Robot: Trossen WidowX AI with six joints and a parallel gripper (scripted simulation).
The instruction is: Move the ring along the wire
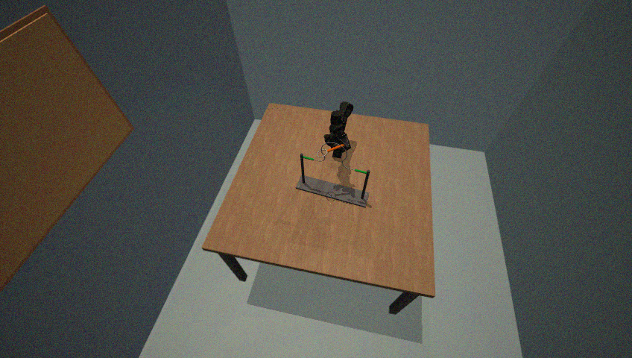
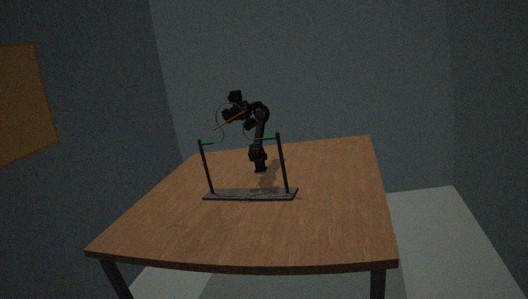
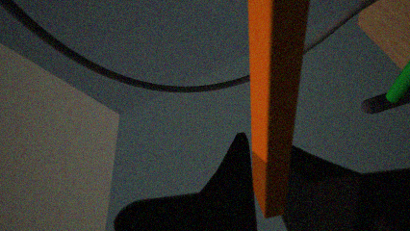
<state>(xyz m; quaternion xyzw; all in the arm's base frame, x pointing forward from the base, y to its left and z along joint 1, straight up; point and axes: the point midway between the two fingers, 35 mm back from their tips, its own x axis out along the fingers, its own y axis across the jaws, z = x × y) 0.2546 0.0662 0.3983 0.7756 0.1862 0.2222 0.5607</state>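
Note:
My gripper is shut on the orange handle of the ring. The handle slopes down to the left, and the ring sits around the thin grey wire on its rising loop, just past the left green part. In the wrist view the handle runs up the middle, the grey wire curves behind it and a green end shows at the right edge. The right green part meets the other post.
The left post and the right post stand on a dark base plate on the wooden table. The arm's base stands behind the wire. A brown panel hangs on the left wall.

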